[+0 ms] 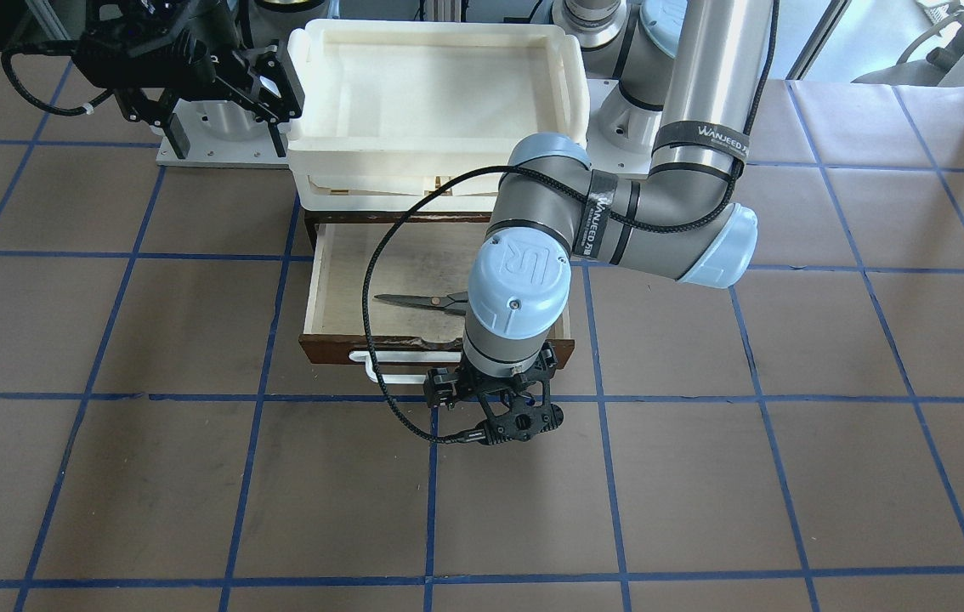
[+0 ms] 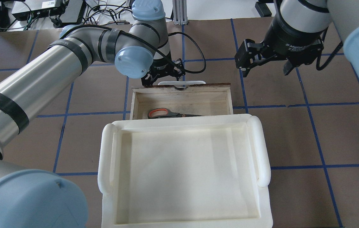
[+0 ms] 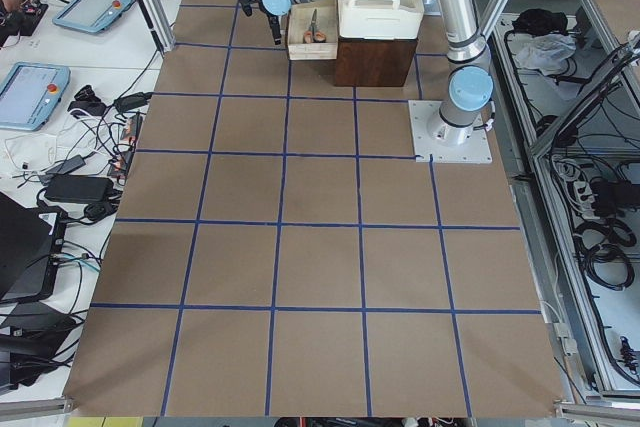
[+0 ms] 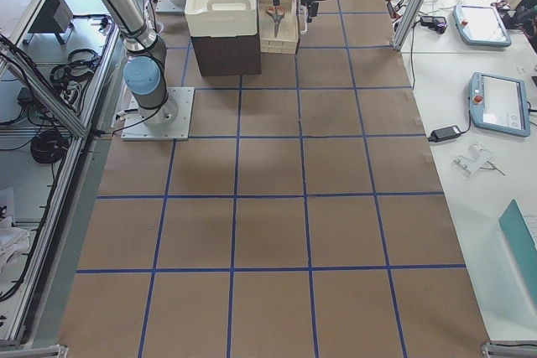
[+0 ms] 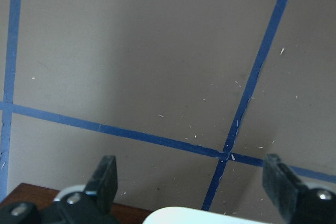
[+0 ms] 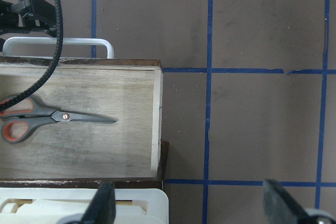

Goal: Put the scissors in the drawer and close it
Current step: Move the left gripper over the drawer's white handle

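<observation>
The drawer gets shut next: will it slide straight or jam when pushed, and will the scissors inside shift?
The wooden drawer looks rigid, likely sliding without flexing; a push off-centre of the handle might skew it. The scissors lie flat, probably staying put.

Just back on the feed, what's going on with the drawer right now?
The scissors lie flat inside the drawer, which stands pulled out. The left hand, open and empty, is just in front of the drawer's white handle; whether it touches can't be told. The right hand hangs open and empty beside the drawer. Only the closing remains.
</observation>
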Robot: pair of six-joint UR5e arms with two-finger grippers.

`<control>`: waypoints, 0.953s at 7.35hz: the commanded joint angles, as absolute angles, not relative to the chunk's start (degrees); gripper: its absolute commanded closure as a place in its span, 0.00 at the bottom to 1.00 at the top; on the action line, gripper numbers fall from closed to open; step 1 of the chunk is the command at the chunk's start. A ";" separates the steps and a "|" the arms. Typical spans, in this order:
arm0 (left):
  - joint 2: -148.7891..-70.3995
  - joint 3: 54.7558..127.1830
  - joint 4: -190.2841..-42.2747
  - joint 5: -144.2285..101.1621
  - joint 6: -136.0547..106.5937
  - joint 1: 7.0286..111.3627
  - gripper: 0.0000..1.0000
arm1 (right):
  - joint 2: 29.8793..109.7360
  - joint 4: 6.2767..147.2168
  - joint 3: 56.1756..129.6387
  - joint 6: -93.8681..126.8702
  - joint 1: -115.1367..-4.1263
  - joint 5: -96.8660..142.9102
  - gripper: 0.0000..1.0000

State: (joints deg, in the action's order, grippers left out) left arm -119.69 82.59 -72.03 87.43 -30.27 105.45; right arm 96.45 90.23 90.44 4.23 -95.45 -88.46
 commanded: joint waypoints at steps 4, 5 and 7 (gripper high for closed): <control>-118.57 82.18 -74.96 85.60 -30.23 105.56 0.00 | 94.39 92.46 89.82 4.57 -91.93 -88.59 0.00; -118.48 82.18 -75.93 85.69 -30.15 105.56 0.00 | 94.39 92.55 89.91 4.74 -91.93 -88.68 0.00; -117.95 82.18 -77.51 85.69 -30.15 105.56 0.00 | 93.61 95.09 89.65 4.48 -91.93 -88.68 0.00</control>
State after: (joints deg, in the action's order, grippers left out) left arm -118.27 82.18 -76.37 85.68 -30.19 105.55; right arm 94.10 93.73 89.79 4.62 -91.96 -88.66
